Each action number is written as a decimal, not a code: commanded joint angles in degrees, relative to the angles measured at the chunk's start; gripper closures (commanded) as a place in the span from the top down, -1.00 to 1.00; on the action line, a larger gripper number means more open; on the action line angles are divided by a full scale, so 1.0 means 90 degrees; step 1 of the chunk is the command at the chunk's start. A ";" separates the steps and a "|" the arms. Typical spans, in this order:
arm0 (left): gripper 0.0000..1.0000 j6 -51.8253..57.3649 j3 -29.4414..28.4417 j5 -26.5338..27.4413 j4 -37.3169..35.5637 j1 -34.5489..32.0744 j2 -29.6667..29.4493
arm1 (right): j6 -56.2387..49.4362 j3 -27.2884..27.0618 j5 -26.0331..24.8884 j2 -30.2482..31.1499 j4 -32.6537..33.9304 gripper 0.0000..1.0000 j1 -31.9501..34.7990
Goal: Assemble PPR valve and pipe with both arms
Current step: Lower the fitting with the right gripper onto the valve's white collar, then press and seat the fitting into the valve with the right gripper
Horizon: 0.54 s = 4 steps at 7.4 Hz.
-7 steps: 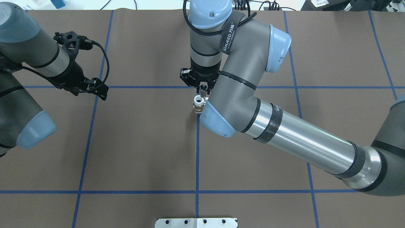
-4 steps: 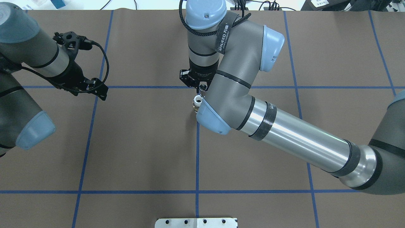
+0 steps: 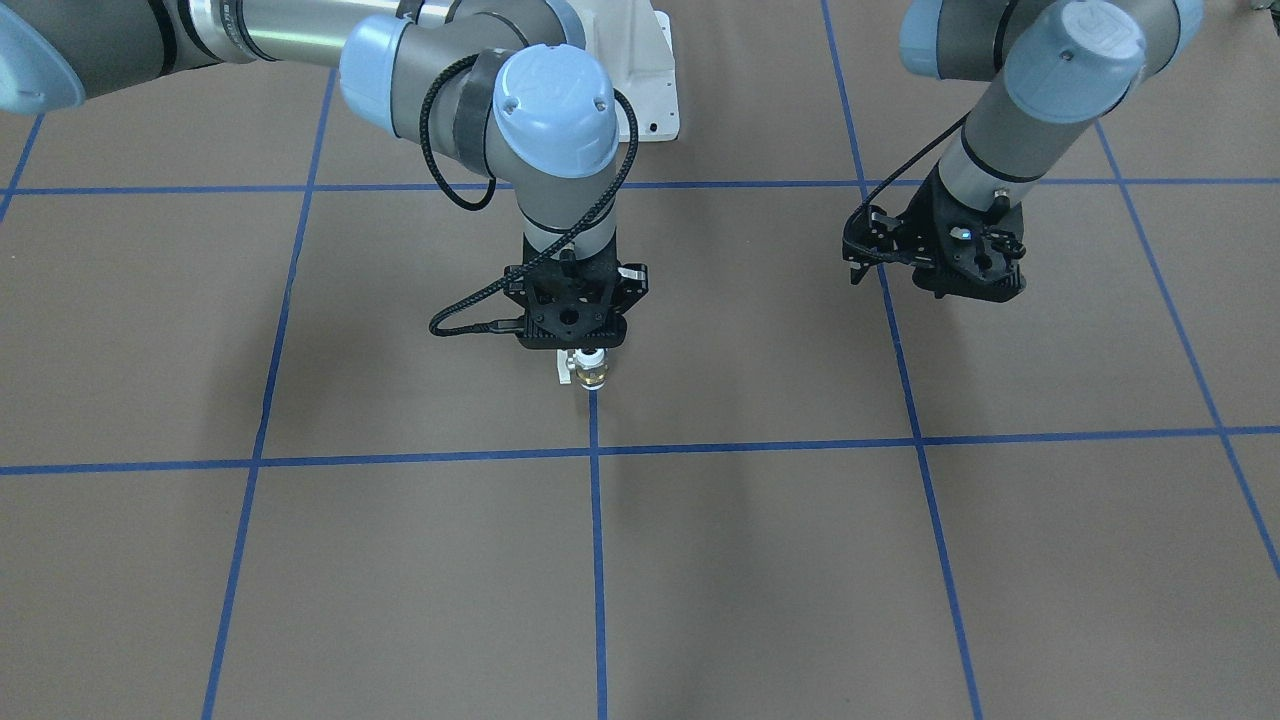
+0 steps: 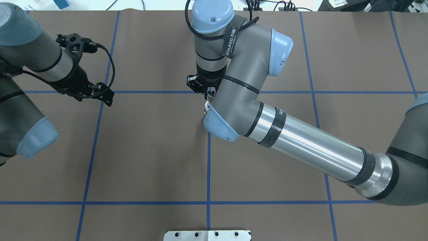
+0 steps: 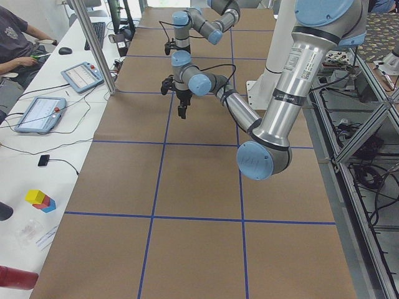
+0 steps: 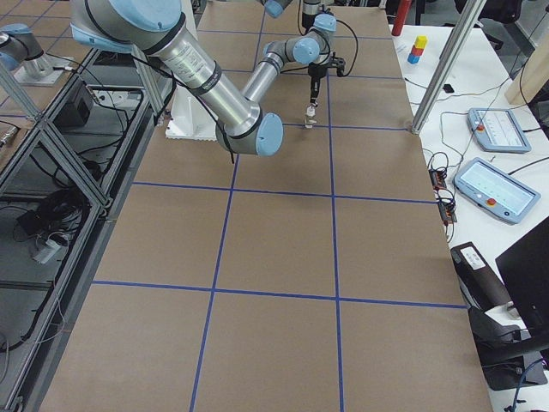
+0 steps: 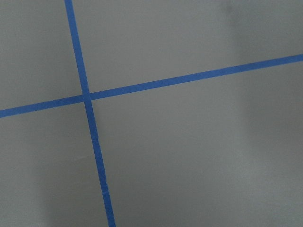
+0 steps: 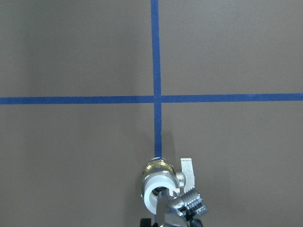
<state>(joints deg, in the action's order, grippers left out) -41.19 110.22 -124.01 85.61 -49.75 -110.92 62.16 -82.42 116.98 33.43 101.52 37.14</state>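
Note:
The PPR valve point(image 3: 590, 375), with its white ring on top and a brass body, stands upright on the brown mat at a blue tape line. In the right wrist view it point(image 8: 156, 189) shows its white side tab. My right gripper point(image 3: 583, 350) hangs straight over it, shut on the silver pipe point(image 8: 193, 203), whose smooth end sits at the valve's ring; I cannot tell if they touch. In the overhead view my right elbow hides most of the valve point(image 4: 207, 106). My left gripper point(image 4: 105, 97) hovers empty, far to the left; I cannot tell whether its fingers are open or shut.
Blue tape lines point(image 4: 208, 167) divide the brown mat into squares. The white bolted pedestal point(image 3: 650, 90) stands at the robot's side of the table. My right forearm point(image 4: 311, 147) stretches low across the right half. Tablets and cables point(image 6: 497, 189) lie beside the mat.
My right arm has swung a little to the left in the overhead view, and its elbow now covers most of the valve. The left arm has not moved.

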 commanded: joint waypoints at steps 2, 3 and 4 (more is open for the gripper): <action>0.99 -0.0004 0.0000 0.0000 0.0000 0.0000 0.0000 | 0.0008 0.0143 0.0010 -0.0023 -0.0224 -1.00 -0.0026; 0.99 -0.0004 0.0000 0.0000 0.0000 0.0000 0.0000 | 0.0017 0.0173 0.0029 -0.0052 -0.0215 -1.00 -0.0026; 0.99 -0.0014 0.0000 0.0000 0.0000 0.0010 0.0000 | 0.0008 0.0193 0.0030 -0.0053 -0.0215 -1.00 -0.0026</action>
<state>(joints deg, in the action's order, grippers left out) -41.24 110.22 -124.01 85.60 -49.73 -110.92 62.26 -81.00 117.17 33.07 99.67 36.92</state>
